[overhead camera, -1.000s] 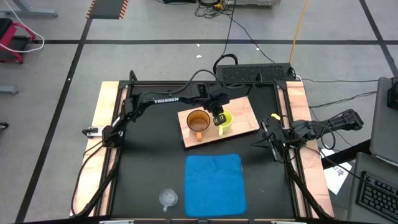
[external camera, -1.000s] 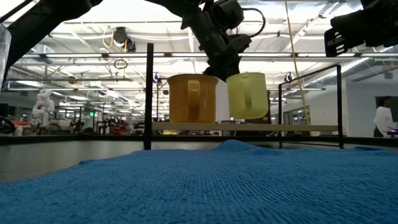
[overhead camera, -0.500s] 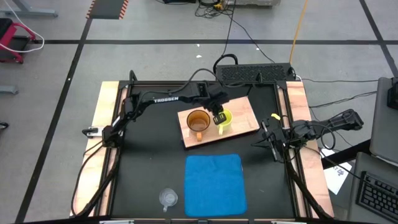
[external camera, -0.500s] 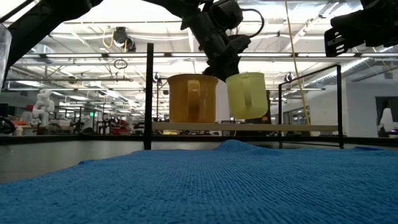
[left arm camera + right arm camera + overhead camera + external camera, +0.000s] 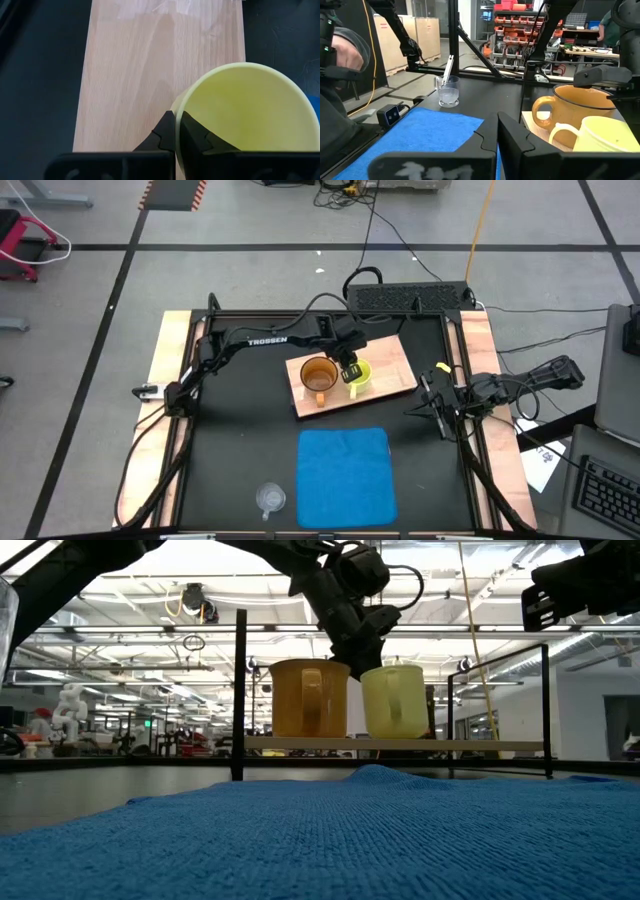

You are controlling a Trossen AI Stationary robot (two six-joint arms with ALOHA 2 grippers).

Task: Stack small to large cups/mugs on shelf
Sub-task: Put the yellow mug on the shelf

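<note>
Yellow handled mug (image 5: 359,373) stands on the light-wood shelf board (image 5: 398,360) beside the amber-brown mug (image 5: 318,374), its rim pinched by the left gripper (image 5: 350,373); right gripper (image 5: 432,409), clenched, waits at the table's right edge.

A black table (image 5: 240,440) carries a light-wood shelf (image 5: 395,360) board toward its back, a blue cloth mat (image 5: 345,475) in front of that, and a small clear cup (image 5: 270,498) just beside the mat. On the shelf stand an amber-brown mug (image 5: 318,375) and a yellow mug (image 5: 362,373), close together.
</note>
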